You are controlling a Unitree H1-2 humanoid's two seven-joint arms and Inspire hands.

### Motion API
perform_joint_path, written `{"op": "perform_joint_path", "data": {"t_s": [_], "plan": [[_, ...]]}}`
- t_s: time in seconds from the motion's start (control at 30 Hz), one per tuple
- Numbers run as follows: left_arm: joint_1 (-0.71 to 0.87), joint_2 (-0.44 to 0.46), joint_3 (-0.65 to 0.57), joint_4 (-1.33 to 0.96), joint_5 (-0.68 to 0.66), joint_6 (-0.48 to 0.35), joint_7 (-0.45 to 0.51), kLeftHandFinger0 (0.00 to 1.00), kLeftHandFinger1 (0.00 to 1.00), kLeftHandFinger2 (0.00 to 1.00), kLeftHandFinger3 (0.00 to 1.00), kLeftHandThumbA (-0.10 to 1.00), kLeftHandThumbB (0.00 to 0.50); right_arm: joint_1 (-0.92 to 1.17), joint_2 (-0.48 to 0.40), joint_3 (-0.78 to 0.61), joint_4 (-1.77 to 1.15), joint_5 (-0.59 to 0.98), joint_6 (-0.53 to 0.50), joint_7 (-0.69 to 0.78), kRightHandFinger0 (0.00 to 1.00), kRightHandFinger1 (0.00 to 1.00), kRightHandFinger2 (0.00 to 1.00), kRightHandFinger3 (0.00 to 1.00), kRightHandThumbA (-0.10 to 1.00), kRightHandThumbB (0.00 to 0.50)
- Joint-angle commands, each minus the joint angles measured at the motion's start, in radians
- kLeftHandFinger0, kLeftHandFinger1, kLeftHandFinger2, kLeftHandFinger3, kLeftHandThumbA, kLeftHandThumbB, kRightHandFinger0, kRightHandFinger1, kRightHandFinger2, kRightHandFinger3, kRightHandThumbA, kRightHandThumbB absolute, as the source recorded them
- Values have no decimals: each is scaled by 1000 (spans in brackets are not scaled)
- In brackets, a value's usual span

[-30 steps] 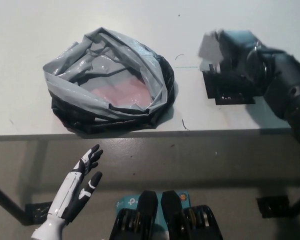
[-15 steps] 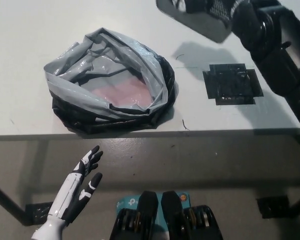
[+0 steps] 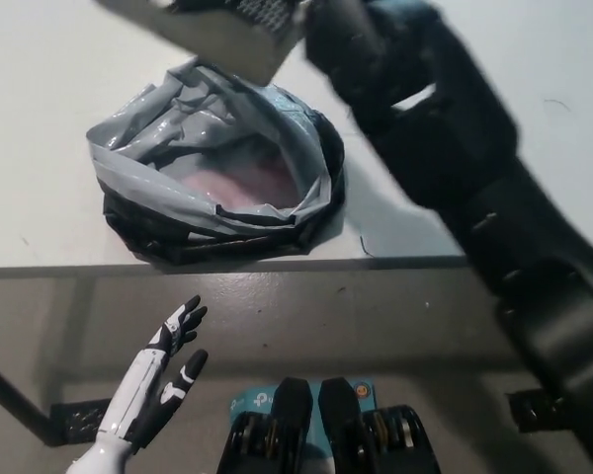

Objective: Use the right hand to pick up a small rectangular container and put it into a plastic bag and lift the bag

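Observation:
A small grey rectangular container (image 3: 203, 32) hangs at the top of the head view, above the far rim of the bag. My black right hand (image 3: 267, 12) is shut on it, mostly cut off by the top edge, and the black right arm (image 3: 455, 188) stretches diagonally across the table from the bottom right. The plastic bag (image 3: 217, 168), grey outside and black at its base, lies open on the white table (image 3: 40, 79) with a pink patch showing inside. My white left hand (image 3: 163, 370) rests open below the table's front edge at the lower left.
The table's front edge (image 3: 277, 265) runs across the middle of the picture. Under the table, dark table feet show at the lower left (image 3: 74, 420) and lower right (image 3: 534, 407). My right arm hides the table's right part.
My right arm has swung left with the container, from the table's right side to above the bag's far rim. It now covers the black tape mark. The left hand barely moved.

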Motion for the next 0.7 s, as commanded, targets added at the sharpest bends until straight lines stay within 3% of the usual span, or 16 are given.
{"op": "perform_joint_path", "data": {"t_s": [0.0, 0.13, 0.2, 0.37, 0.67], "plan": [[-12, 15, -2, -18, 5, -25, -14, 1000, 1000, 1000, 1000, 902, 304, -66, 81, 5, 129, -3, -24, -79, 0, 364, 787, 832, -100, 199], [-18, 15, -8, -20, 7, -18, -16, 1000, 1000, 1000, 1000, 906, 313, -77, 124, 5, 258, 0, -65, -125, 0, 384, 807, 834, -100, 185], [-24, 14, -10, -21, 7, -11, -17, 1000, 1000, 1000, 1000, 907, 326, -91, 145, 6, 357, 1, -89, -159, 24, 450, 879, 871, -100, 162], [-35, 19, -11, -23, -2, -12, -23, 1000, 1000, 1000, 1000, 902, 321, -119, 155, 23, 551, -16, -141, -234, 18, 475, 917, 894, -100, 187], [-34, 19, -8, -35, -4, 5, -29, 1000, 1000, 1000, 1000, 902, 333, -122, 139, 47, 683, -20, -164, -286, 12, 528, 937, 830, -100, 179]]}}
